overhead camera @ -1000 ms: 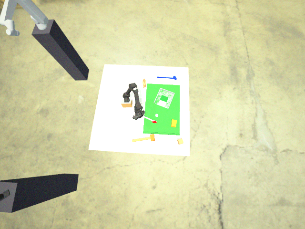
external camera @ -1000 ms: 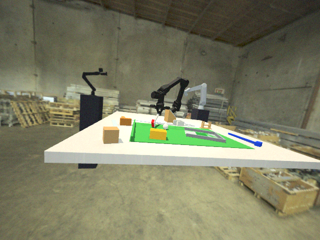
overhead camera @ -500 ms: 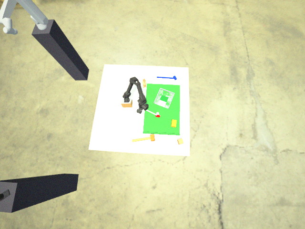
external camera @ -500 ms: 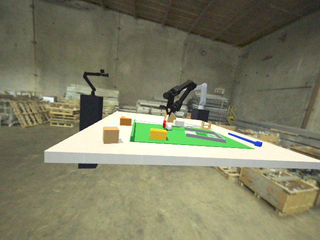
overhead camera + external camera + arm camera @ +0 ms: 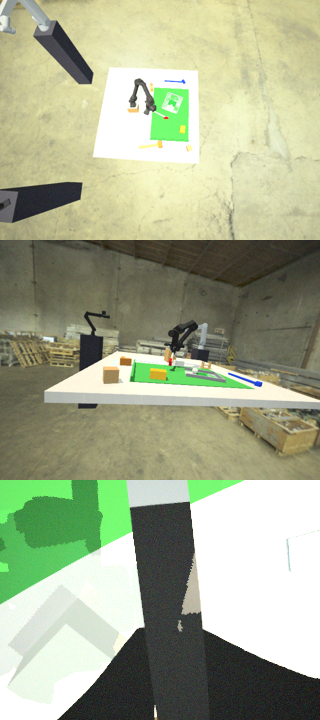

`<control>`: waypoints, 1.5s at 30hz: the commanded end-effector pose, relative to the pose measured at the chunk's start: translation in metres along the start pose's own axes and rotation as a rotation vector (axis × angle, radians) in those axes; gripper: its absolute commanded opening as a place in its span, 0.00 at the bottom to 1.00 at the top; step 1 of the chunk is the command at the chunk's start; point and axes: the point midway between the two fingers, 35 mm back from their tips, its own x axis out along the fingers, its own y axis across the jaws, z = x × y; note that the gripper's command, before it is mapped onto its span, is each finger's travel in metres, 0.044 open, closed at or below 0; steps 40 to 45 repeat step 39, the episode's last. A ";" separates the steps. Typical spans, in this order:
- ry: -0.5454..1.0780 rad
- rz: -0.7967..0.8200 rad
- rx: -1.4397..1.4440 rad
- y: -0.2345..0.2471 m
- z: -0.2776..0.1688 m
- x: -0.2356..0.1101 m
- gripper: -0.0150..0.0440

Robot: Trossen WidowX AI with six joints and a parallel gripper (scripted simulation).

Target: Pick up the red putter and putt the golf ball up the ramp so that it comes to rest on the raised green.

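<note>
White table [image 5: 108, 144]; green mat [image 5: 165, 131] is laid toward its right edge, raised green [image 5: 219, 379] framed in grey on it. Red putter [image 5: 162, 115] is clamped by the gripper [image 5: 151, 109] at the shaft's top, head hanging over the mat's left side. Ball [image 5: 195, 370] is seen on the raised green. Putter is judged light, stiff, slim; the upper shaft is the right hold.

Arm [image 5: 141, 90]: slim, dark grey to black links with blocky joints, matte finish. Its foot sits on an orange block [image 5: 133, 110]. Gripper [image 5: 150, 109] same dark colour, boxy.
</note>
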 end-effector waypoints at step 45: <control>-0.013 -0.002 -0.002 0.000 0.001 -0.021 0.25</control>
